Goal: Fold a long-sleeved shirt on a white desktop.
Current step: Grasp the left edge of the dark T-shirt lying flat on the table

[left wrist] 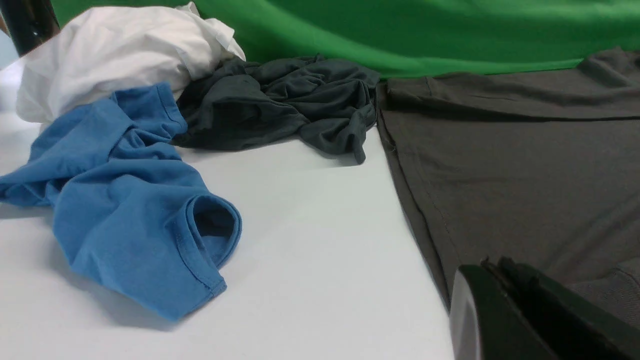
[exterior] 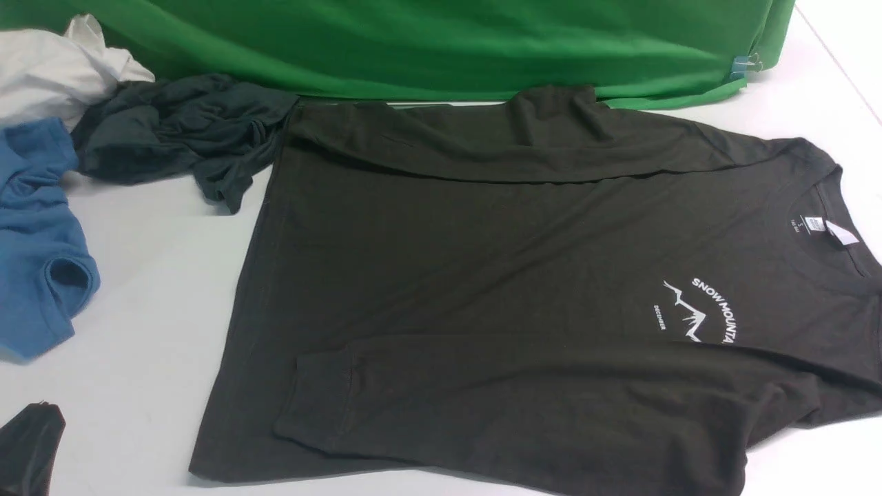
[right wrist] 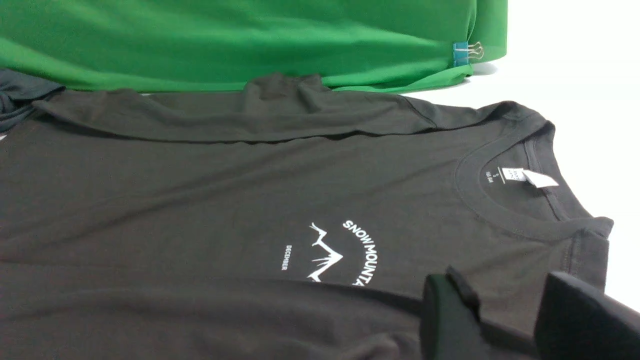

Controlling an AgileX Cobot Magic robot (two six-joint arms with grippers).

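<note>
The long-sleeved shirt (exterior: 517, 262) lies flat on the white desktop (exterior: 158, 275), collar and white neck label to the right, hem to the left. Both sleeves are folded across the body; the near one covers part of the white mountain print (exterior: 696, 310). My left gripper (left wrist: 492, 265) is shut and empty, raised beside the shirt's (left wrist: 525, 165) hem edge; its black tip (exterior: 38, 413) shows in the front view's bottom left corner. My right gripper (right wrist: 505, 295) hangs open over the shirt (right wrist: 200, 200) near the collar, with only cloth showing through the gap.
A green cloth (exterior: 441, 41) runs along the back, held by a blue binder clip (exterior: 747, 65). At the left lie a blue garment (exterior: 34, 241), a crumpled dark grey garment (exterior: 186, 131) touching the shirt's far corner, and a white garment (exterior: 48, 69).
</note>
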